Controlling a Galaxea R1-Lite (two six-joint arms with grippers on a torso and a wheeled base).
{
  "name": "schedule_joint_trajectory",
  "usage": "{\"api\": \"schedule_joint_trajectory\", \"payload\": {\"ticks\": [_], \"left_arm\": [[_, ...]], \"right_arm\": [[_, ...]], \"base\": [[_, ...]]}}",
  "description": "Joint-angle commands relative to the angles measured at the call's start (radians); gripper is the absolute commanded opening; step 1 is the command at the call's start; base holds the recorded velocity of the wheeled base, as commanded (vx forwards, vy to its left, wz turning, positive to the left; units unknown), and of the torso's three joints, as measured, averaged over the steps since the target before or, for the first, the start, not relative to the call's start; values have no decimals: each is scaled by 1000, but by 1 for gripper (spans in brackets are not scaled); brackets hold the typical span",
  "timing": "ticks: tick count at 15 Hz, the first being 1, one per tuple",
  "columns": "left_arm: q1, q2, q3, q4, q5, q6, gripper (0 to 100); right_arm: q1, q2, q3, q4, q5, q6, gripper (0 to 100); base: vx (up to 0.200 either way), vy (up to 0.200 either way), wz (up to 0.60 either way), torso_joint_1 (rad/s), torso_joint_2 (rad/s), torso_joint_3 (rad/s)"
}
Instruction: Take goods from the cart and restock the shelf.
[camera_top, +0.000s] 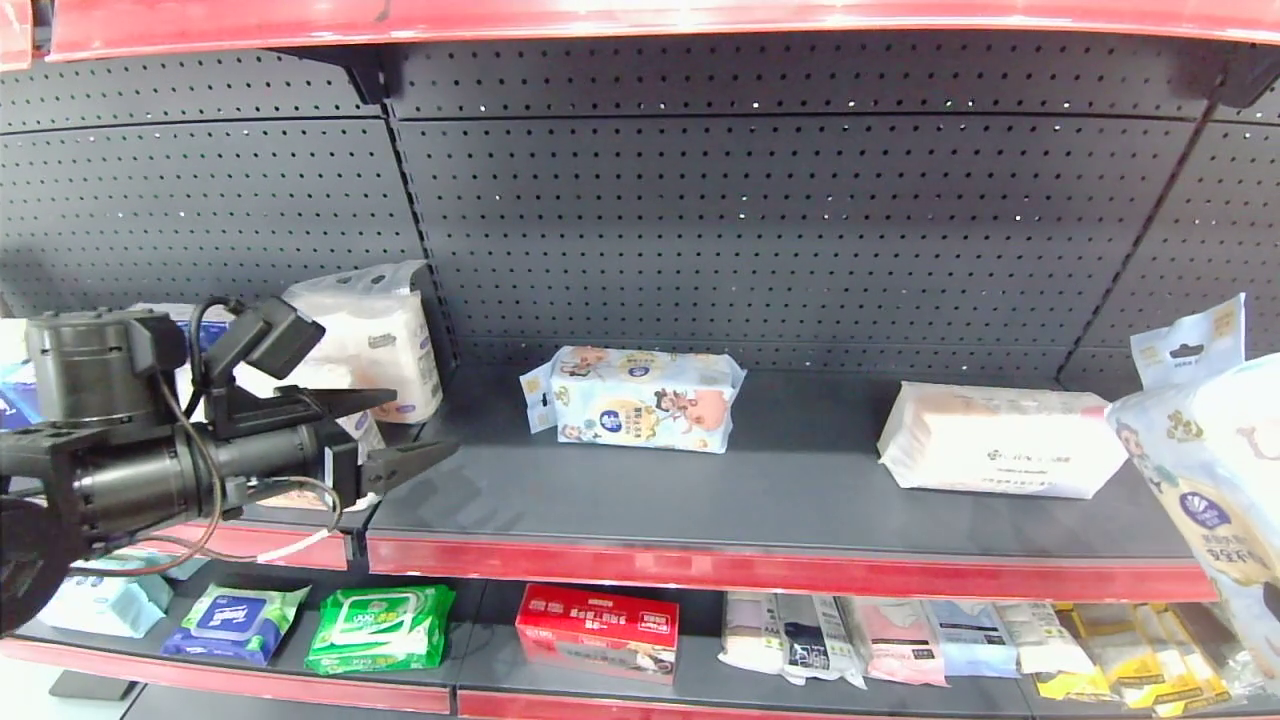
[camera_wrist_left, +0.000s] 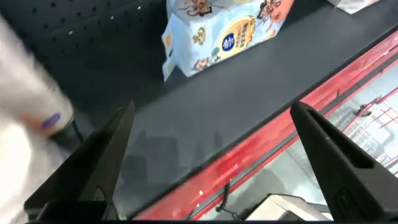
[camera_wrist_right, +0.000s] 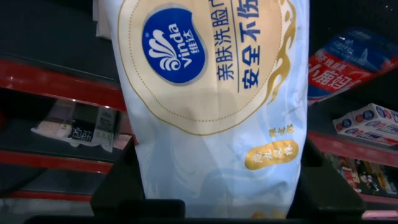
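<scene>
Shelf (camera_top: 780, 520): middle tier thinly filled. Cartoon pack (camera_top: 635, 397) sits at centre, white pack (camera_top: 1000, 438) toward 3 o'clock, roll pack (camera_top: 375, 335) toward 9 o'clock, with wide gaps between.
Left gripper (camera_top: 425, 425): at 9 o'clock by the shelf lip, fingers spread, nothing between them.
Right gripper (camera_wrist_right: 217, 186): clamped on bag (camera_wrist_right: 211, 93) from both sides.
Bag: held up at 3 o'clock, near white pack.
Progress: partway, by my reading. A few packs are shelved, bag not yet set down, room for more.
Lower tier (camera_top: 700, 680): small packs in a row.
</scene>
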Motion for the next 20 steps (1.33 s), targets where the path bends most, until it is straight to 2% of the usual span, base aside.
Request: {"api": "schedule_joint_trajectory", "payload": {"ticks": [1, 5, 8, 10, 13, 15, 17, 20], "left_arm": [[-8, 105, -43, -30, -16, 2, 100], [-45, 209, -153, -59, -53, 2, 100], [-49, 251, -202, -60, -83, 3, 100], [-49, 289, -242, -62, -109, 29, 100], [-49, 375, -333, -59, -131, 108, 100], [-60, 396, -360, -56, -132, 109, 100], [-82, 459, -442, -54, -171, 109, 100], [-83, 499, -497, -56, -226, 108, 100]], "right_arm": [[6, -21, 10, 1, 6, 0, 0], [8, -112, 45, 1, 36, 79, 0], [8, -154, 59, 1, 50, 131, 0], [6, -167, 62, 1, 47, 148, 0], [3, -176, 69, 1, 41, 148, 0], [3, -176, 69, 1, 41, 148, 0], [2, -185, 80, 1, 39, 147, 0], [0, -211, 111, 1, 38, 145, 0]], "base": [[0, 0, 0, 0, 0, 0], [0, 0, 0, 0, 0, 0], [0, 0, 0, 0, 0, 0], [0, 0, 0, 0, 0, 0], [0, 0, 0, 0, 0, 0], [0, 0, 0, 0, 0, 0], [0, 0, 0, 0, 0, 0], [0, 0, 0, 0, 0, 0]]}}
